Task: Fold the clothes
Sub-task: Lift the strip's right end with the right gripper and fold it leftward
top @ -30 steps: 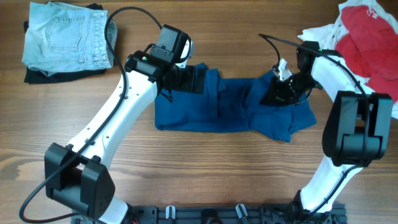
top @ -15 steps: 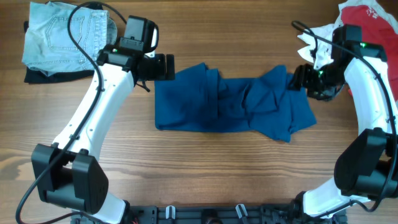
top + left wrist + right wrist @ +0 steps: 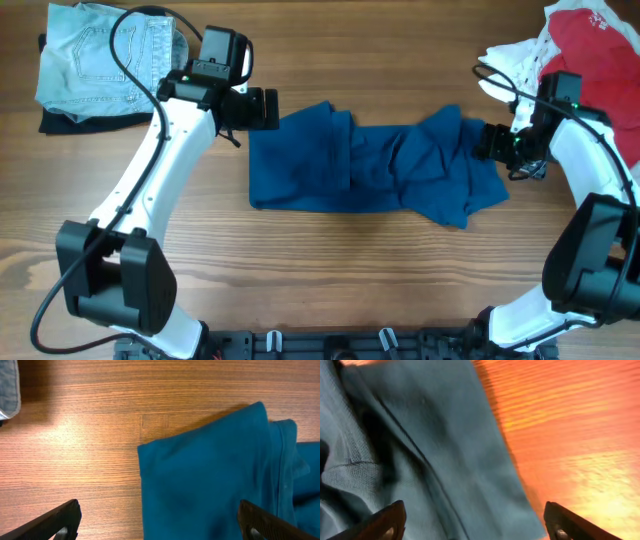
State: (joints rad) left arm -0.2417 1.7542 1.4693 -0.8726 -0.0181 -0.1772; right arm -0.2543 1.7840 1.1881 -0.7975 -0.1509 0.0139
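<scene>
The left gripper (image 3: 262, 108) and right gripper (image 3: 490, 142) gape empty, so a 3 o'clock pinch could snag extra shirt (image 3: 370, 170) layers

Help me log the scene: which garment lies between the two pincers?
The dark blue shirt, crumpled mid-table; the pale jeans lie at the far-left corner, the red-and-white heap at the far-right corner.
</scene>
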